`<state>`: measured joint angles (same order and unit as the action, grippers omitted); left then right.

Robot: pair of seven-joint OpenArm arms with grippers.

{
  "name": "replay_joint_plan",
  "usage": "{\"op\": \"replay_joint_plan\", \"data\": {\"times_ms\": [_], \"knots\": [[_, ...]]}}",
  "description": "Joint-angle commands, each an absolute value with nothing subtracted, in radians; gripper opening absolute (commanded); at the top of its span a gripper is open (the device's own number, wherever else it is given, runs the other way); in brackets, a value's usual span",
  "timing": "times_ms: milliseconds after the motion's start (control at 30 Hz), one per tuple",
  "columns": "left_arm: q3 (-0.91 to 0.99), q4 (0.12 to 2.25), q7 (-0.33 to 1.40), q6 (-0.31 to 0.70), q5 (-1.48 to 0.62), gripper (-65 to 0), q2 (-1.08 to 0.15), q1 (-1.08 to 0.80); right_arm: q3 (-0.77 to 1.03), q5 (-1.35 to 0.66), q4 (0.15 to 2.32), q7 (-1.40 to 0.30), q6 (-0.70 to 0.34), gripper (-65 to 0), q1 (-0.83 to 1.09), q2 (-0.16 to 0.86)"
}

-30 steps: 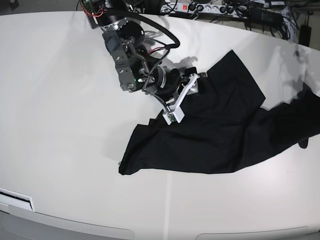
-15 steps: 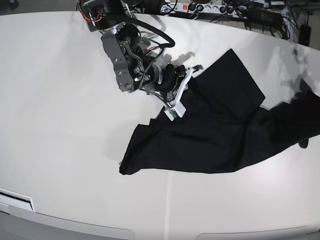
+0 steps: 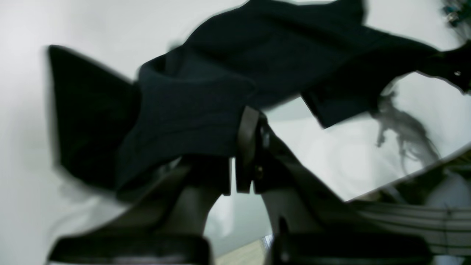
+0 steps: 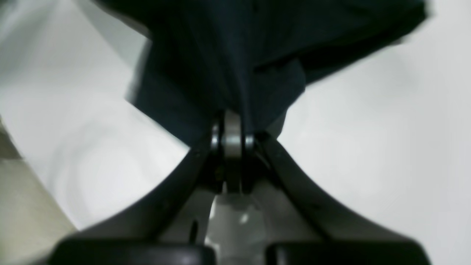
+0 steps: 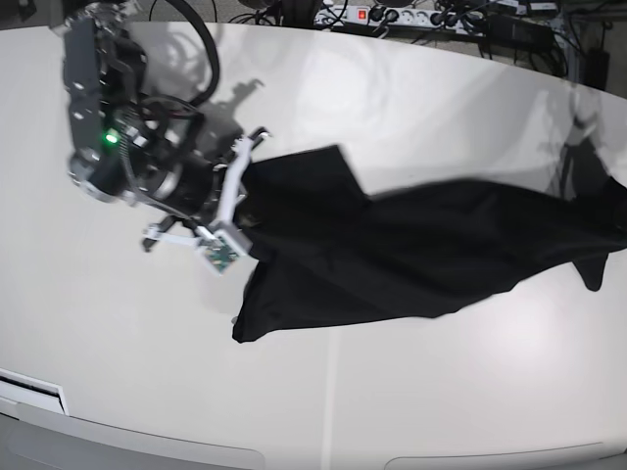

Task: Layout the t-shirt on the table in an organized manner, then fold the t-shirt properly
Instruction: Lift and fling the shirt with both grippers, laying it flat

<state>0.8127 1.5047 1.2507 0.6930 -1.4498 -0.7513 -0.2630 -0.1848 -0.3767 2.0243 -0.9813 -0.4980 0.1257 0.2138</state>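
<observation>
- Base view: the t-shirt (image 5: 421,255) stretches across the table (image 5: 392,98), still slack between both arms.
- Right gripper (image 4: 232,129) pinches a fabric edge.
- Left gripper (image 3: 235,147), jaws pressed together, grips the shirt's opposite side.

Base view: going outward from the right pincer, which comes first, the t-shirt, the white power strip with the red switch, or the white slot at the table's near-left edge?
1. t-shirt: clamped in the right pincer.
2. white slot: bottom left.
3. power strip: top, behind the table.
Slot and strip are nearly too close to call.
</observation>
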Motion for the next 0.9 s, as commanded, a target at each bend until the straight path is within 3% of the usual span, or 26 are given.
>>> {"op": "replay_joint_plan", "data": {"times_ms": [0, 167, 333, 633, 867], "knots": [[0.825, 1.517, 1.259, 0.698, -1.484, -65.0, -0.781, -0.255, -0.148, -0.387, 2.096, -0.954, -0.498, -65.0, 0.138, 0.24], [0.825, 1.519, 1.321, 0.698, -1.484, -65.0, -0.782, -0.255, 0.064, -0.395, 2.284, -0.955, -0.494, -65.0, 0.27, 0.312], [0.782, 1.522, 1.331, 0.698, -1.484, -65.0, -0.784, -0.289, 0.209, -0.503, 2.304, -0.966, -0.54, -65.0, 0.39, 0.332], [0.511, 1.658, 1.396, 0.698, -1.484, -65.0, -0.82, -0.349, 0.238, -0.503, 2.304, -1.116, -0.573, -65.0, 0.566, 0.386], [0.469, 1.7, 1.396, 0.698, -1.361, -65.0, -0.916, -0.348, 0.257, -0.358, 2.304, -1.132, -0.504, -65.0, 0.696, 0.496]]}}
